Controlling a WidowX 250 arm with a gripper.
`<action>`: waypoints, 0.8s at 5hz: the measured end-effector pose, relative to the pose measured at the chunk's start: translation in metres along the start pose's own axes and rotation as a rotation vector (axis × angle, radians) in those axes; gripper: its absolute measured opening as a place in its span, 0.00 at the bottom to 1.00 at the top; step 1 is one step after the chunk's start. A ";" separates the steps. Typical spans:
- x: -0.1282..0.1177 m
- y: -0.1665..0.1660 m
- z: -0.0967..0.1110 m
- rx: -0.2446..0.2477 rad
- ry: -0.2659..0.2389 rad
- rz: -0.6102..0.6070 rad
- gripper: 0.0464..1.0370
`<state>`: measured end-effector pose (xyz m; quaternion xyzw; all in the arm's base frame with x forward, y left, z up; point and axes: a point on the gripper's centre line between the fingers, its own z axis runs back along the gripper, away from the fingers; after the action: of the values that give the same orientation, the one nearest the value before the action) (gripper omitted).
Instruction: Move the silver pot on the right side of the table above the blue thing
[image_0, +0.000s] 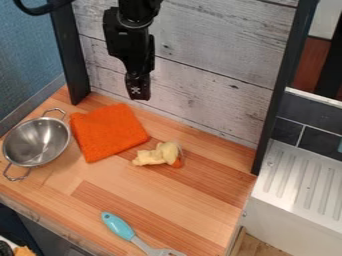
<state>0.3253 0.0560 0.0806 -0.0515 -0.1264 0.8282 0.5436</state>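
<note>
One silver pot: here it sits, the silver pot (37, 142), upright on the wooden table (180, 192) at the left of the view, mouth up, bare metal showing inside.
Two pot handles: wire loops both, the upper handle (55, 112) toward the wall, the lower handle (17, 175) toward the table's near edge.
One blue thing: a tool with a blue handle (118, 226), lying flat near the bottom of the view, its metal head cut off by the frame, well apart from the pot, which lies up and to the left of it.
One orange cloth: spread flat, the orange cloth (110, 131) is right beside the pot; whether they touch, I can't tell.
One pale yellow lump: the pale yellow lump (157, 154) rests just beyond the cloth's lower right corner, one small orange bit (177, 162) against its side.
One black gripper: and there's the gripper (138, 93), hanging in front of the plank wall (200, 65), higher in view than the cloth; wide or narrow, I cannot tell from here.
Two dark posts: the left post (69, 55) and the right post (280, 100), one at either end of that wall.
One ridged drainboard: pale, the drainboard (304, 185) is beside the table at the right of the view.
</note>
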 end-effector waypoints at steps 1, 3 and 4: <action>0.001 0.006 -0.007 0.032 -0.009 0.007 0.96; 0.023 0.019 -0.006 0.063 -0.037 0.129 0.96; 0.039 0.029 -0.007 0.077 -0.046 0.210 0.96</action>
<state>0.2851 0.0818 0.0679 -0.0246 -0.1005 0.8859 0.4523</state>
